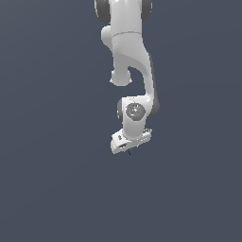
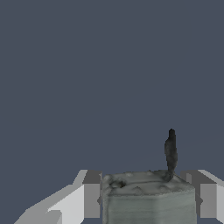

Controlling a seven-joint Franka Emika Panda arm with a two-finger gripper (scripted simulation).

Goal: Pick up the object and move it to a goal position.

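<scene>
In the wrist view the grey-green blocky object [image 2: 148, 199] sits between my two fingers [image 2: 92, 197], which press its two sides. Its thin black stem [image 2: 170, 151] sticks out from its far edge. My gripper [image 2: 146, 201] is shut on it. In the exterior view the white arm hangs from above and my gripper [image 1: 130, 145] is at its lower end. Only a thin black sliver of the object [image 1: 129, 151] shows under the hand there; the rest is hidden by the hand. No goal marker shows in either view.
A plain dark blue-grey surface [image 1: 52, 189] fills the background of both views. No other object or edge shows.
</scene>
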